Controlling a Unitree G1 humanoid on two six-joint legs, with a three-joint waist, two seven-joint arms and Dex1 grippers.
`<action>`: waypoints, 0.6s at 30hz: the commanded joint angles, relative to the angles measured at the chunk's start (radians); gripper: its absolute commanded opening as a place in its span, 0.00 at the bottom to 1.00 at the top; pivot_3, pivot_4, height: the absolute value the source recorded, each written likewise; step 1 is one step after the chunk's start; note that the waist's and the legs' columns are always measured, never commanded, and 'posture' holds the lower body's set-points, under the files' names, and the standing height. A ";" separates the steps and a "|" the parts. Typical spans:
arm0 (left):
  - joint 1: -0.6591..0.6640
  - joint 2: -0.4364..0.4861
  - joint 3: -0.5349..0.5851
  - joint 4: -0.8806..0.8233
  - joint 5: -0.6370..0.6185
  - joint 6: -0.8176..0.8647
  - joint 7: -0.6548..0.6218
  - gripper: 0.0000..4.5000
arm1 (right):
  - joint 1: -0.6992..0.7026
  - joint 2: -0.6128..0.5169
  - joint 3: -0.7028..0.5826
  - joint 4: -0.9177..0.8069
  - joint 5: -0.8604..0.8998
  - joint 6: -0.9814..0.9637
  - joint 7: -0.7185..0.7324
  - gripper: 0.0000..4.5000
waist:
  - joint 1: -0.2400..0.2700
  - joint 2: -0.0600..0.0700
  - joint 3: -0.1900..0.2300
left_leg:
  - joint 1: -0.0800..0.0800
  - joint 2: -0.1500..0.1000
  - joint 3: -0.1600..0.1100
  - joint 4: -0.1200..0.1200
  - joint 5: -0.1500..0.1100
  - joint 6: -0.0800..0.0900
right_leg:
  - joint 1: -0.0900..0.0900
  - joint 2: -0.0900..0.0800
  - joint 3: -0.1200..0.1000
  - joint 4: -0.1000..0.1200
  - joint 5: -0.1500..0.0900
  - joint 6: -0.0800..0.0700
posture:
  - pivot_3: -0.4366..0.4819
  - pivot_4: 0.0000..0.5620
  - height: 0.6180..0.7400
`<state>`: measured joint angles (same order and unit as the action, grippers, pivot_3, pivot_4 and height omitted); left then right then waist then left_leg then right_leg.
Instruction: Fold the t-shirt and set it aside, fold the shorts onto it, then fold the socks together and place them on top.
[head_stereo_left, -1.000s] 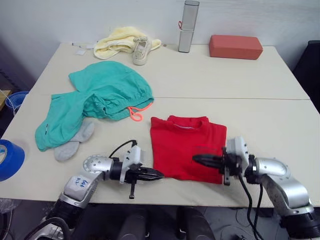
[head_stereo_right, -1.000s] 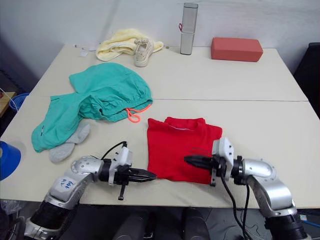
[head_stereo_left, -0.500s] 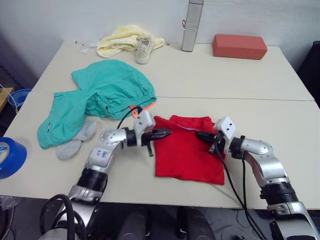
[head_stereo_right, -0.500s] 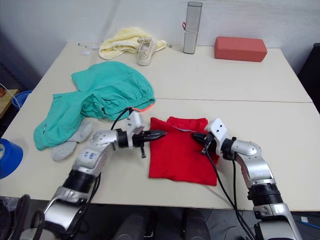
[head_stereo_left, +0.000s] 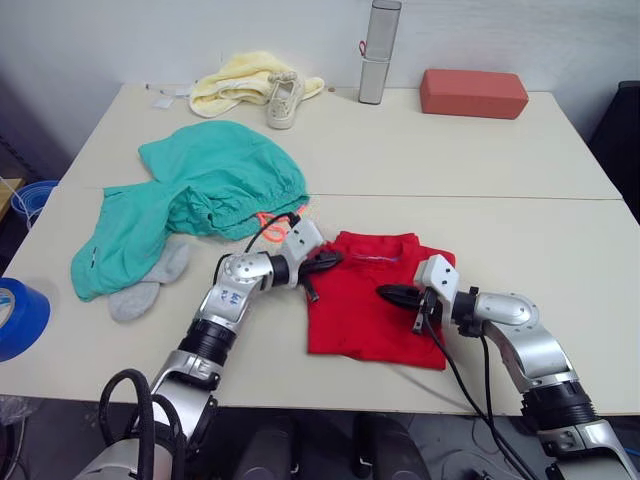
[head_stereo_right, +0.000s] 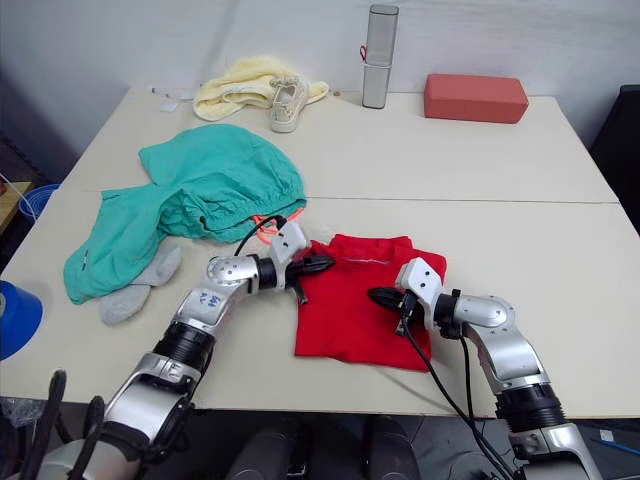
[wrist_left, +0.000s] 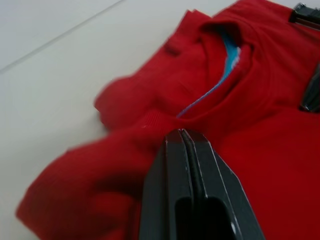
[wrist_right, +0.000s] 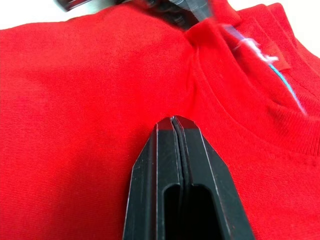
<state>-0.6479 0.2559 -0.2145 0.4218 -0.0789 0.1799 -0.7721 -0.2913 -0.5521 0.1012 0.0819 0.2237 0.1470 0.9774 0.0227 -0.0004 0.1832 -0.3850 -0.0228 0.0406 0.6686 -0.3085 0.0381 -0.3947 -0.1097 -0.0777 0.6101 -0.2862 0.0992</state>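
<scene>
- T-shirt (head_stereo_left: 375, 300) lies folded into a red rectangle near the front edge of the table (head_stereo_left: 480, 160), collar toward the far side.
- Left gripper (head_stereo_left: 328, 262) rests at the t-shirt's collar-side left corner, fingers pressed together with nothing visibly between them.
- Right gripper (head_stereo_left: 392, 294) sits over the middle of the t-shirt, just below the neckline, fingers also closed flat and holding nothing.
- Shorts (head_stereo_left: 190, 200) lie bunched to the left of the t-shirt, their orange drawstring (head_stereo_left: 272, 220) nearest its corner.
- Socks (head_stereo_left: 150, 280) lie left of the t-shirt, partly tucked under the shorts' near edge.
</scene>
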 joint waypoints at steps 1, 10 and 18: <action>0.042 0.020 -0.016 -0.049 0.006 0.051 -0.028 0.01 | 0.022 -0.010 -0.003 0.003 -0.006 0.008 -0.002 0.00 | 0.000 0.000 0.000 | 0.000 0.000 0.000 0.000 0.000 0.000 | 0.000 0.000 0.001 0.000 0.000 0.000 | 0.48 0.27 1.00; 0.015 -0.013 0.046 0.006 -0.007 0.056 0.049 0.01 | 0.021 0.002 -0.012 -0.010 0.008 0.006 -0.007 0.00 | 0.001 -0.001 -0.001 | 0.002 0.000 -0.001 0.000 0.000 -0.001 | 0.002 -0.001 0.002 0.000 0.000 0.000 | 0.48 0.27 1.00; -0.118 -0.087 0.136 0.225 -0.014 -0.047 0.173 0.01 | 0.047 -0.004 -0.014 -0.044 0.026 0.033 0.003 0.00 | 0.003 -0.002 -0.001 | 0.001 -0.001 -0.001 0.000 0.000 0.000 | 0.001 -0.001 0.001 0.000 0.000 0.000 | 0.48 0.27 1.00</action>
<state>-0.7428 0.1756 -0.1060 0.6142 -0.0900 0.1648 -0.6341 -0.2630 -0.5486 0.0854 0.0567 0.2381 0.1624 0.9695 0.0257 -0.0023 0.1823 -0.3840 -0.0234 0.0393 0.6688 -0.3088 0.0377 -0.3934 -0.1109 -0.0773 0.6102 -0.2862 0.0993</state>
